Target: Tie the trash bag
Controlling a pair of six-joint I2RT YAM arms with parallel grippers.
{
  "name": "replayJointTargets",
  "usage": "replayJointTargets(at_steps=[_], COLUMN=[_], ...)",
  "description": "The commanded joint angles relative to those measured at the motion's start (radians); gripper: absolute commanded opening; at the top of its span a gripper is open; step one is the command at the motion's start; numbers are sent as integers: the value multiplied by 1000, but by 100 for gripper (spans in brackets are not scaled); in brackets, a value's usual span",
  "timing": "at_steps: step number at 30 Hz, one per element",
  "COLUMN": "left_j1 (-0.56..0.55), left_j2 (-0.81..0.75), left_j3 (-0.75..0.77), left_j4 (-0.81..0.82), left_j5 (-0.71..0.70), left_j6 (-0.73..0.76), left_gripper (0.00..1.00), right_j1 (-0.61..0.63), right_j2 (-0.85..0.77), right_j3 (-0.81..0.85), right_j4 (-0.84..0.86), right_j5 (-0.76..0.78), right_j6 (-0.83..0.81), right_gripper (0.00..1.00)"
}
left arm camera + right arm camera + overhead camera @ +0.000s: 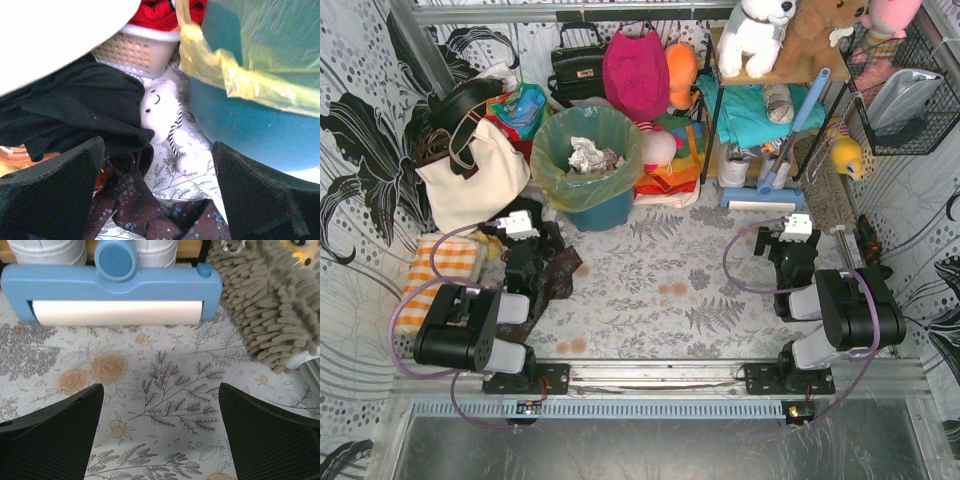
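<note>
Left end effector (pixel 157 200) and right end effector (pixel 160 440) waited wide and empty short of the bin (pixel 603 212), its lining bag (pixel 556 176) untied.

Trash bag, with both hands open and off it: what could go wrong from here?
The bag is draped over the bin rim, so a pinch could catch the rim or tear the thin film. The left hand sits among dark cloth near the tote and might snag.

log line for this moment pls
task: not yet tied | trash bag: lining bin, top open | left gripper: open, empty, near bin | right gripper: open, empty, facing blue roller
</note>
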Motion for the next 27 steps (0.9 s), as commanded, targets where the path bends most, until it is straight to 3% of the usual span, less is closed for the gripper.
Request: replayJointTargets(at_steps=[1,5,10,17,21,27], left_j1=[2,-11,-18,-18,-19,-18], left_j2=[-100,-195,-384,-620,-655,-642], left_j3=[-7,28,98,211,368,576], left_j4=[-7,-176,-519,-908,-1163,-1482], left_j5=[-32,-73,-160,-234,-201,-160], left_j6=[-8,-37,-138,-251,-298,-211], left_gripper=[98,98,98,98,98,98], right_j1=[-6,-6,-6,-6,-6,-5], right_j2=[-80,-191,-371,-580,-617,-565], right_j3=[-1,12,50,209,360,584], right_j4=[-8,-140,-371,-813,-1062,-1290], right_j5=[24,21,-12,-97,-163,-284], right_j6=[4,3,46,147,262,479], right_gripper=[97,97,97,97,97,97])
